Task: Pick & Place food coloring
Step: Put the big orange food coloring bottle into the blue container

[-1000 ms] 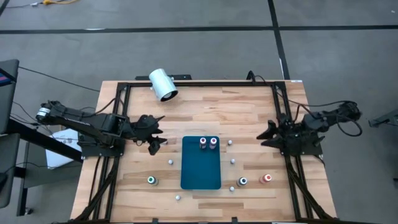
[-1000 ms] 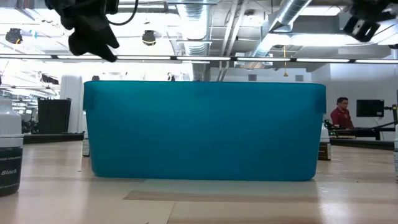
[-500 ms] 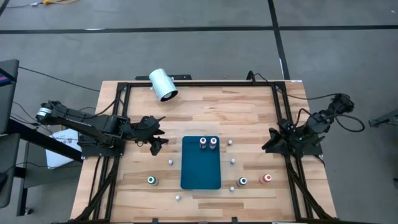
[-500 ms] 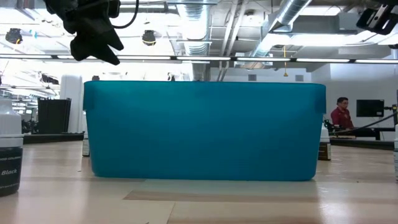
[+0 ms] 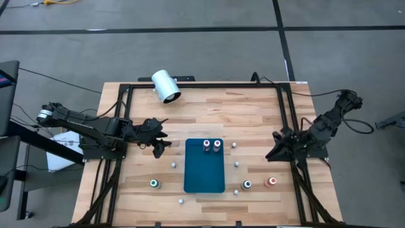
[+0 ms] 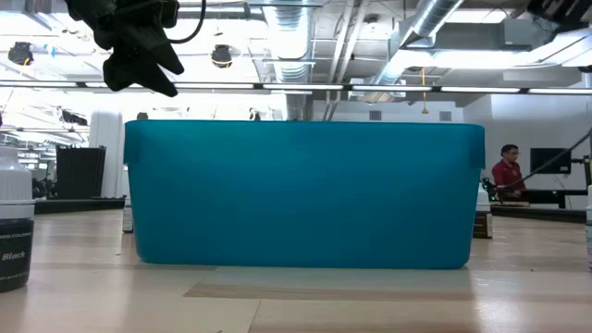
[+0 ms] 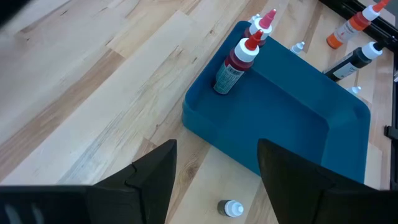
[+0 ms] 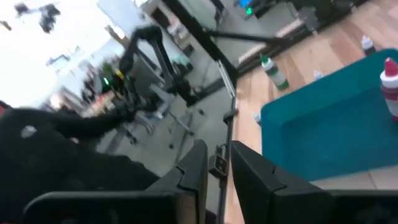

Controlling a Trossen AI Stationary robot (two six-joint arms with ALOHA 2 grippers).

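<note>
The food coloring is spread around a teal tray. Two red bottles stand upright inside the tray's far end, also visible in the left wrist view. A green bottle, a dark bottle and an orange bottle stand on the table near its near edge. Small white-capped bottles stand around the tray. My left gripper hovers left of the tray, open and holding nothing. My right gripper hovers right of the tray, its fingers only a narrow gap apart, also holding nothing.
A large white cylinder lies at the table's far left. Black frame rails run along the table's left, right and far sides. In the low view the tray wall fills the middle, with a black-labelled bottle at the left.
My right arm has swung its gripper toward the table's near edge, closer to the orange bottle, and its elbow has moved toward the far side. In the low view it has slid up and nearly out of the picture. The bottles and the tray have stayed put.
</note>
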